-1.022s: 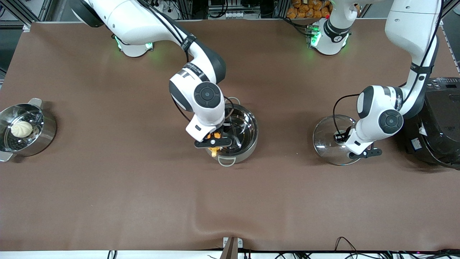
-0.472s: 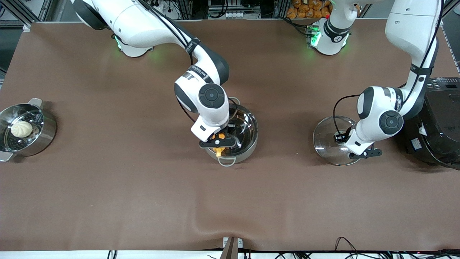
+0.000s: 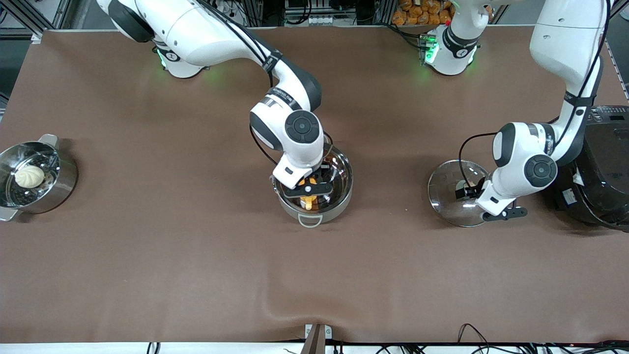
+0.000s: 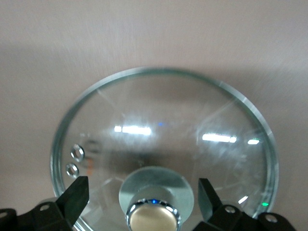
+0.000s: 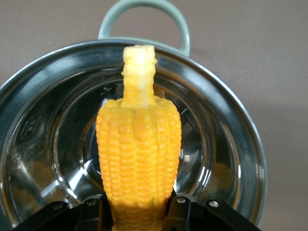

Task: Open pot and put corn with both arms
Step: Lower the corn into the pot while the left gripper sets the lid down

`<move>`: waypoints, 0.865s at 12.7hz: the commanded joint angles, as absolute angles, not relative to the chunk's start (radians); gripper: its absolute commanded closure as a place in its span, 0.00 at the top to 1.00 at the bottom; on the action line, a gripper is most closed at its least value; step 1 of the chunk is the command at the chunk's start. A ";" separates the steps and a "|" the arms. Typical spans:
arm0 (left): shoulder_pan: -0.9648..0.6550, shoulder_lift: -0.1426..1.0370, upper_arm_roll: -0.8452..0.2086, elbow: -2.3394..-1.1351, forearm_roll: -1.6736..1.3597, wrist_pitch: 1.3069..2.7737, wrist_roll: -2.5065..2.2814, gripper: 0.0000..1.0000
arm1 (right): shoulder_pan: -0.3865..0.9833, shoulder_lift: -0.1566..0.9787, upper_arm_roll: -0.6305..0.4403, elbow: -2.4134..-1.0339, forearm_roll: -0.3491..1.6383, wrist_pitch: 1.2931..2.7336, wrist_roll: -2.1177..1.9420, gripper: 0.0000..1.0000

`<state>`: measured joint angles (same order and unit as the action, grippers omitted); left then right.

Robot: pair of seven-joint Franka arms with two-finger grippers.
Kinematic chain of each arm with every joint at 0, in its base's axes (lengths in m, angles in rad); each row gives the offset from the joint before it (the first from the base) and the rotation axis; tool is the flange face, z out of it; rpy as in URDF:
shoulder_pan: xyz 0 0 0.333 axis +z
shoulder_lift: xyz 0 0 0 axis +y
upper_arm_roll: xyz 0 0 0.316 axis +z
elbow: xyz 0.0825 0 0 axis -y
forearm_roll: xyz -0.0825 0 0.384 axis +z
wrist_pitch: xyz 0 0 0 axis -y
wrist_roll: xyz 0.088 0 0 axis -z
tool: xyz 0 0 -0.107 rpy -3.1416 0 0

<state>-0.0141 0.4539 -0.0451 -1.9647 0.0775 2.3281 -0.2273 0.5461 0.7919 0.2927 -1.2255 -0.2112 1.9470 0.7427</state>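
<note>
Hanging right over the open pot in the middle of the table, the right tool is clamped on the corn, with the pale stalk end pointing toward the pot's loop handle on the front-camera side. From the right wrist view the cob sits above the shiny inside of the pot; it looks clear of the bottom, though that's hard to judge from these angles.

The glass lid lies flat on the table toward the left arm's end, well apart from the pot and near the black rice cooker. The left tool is right above it, fingers spread wide either side of the knob, not touching it.

A second steel pot with a white bun sits at the right arm's end.
</note>
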 commanded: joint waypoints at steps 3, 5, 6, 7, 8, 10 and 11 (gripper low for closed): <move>-0.002 0.362 -0.054 -1.768 0.103 2.102 -0.219 1.00 | 0.583 0.810 0.279 -1.204 -0.207 1.937 0.821 0.00; 0.002 0.316 -0.055 -1.697 0.097 1.981 -0.218 1.00 | 0.584 0.811 0.279 -1.204 -0.207 1.937 0.822 0.20; 0.002 0.293 -0.055 -1.663 0.089 1.921 -0.216 1.00 | 0.584 0.811 0.276 -1.204 -0.210 1.937 0.822 0.95; 0.000 0.279 -0.058 -1.620 0.087 1.872 -0.218 1.00 | 0.586 0.811 0.276 -1.203 -0.215 1.939 0.831 1.00; 0.000 0.272 -0.063 -1.577 0.086 1.814 -0.216 1.00 | 0.586 0.811 0.276 -1.203 -0.215 1.939 0.865 1.00; -0.006 0.259 -0.067 -1.510 0.055 1.711 -0.218 1.00 | 0.584 0.811 0.276 -1.203 -0.216 1.939 0.885 1.00; -0.009 0.243 -0.066 -1.494 0.032 1.683 -0.218 1.00 | 0.583 0.810 0.276 -1.203 -0.216 1.939 0.885 1.00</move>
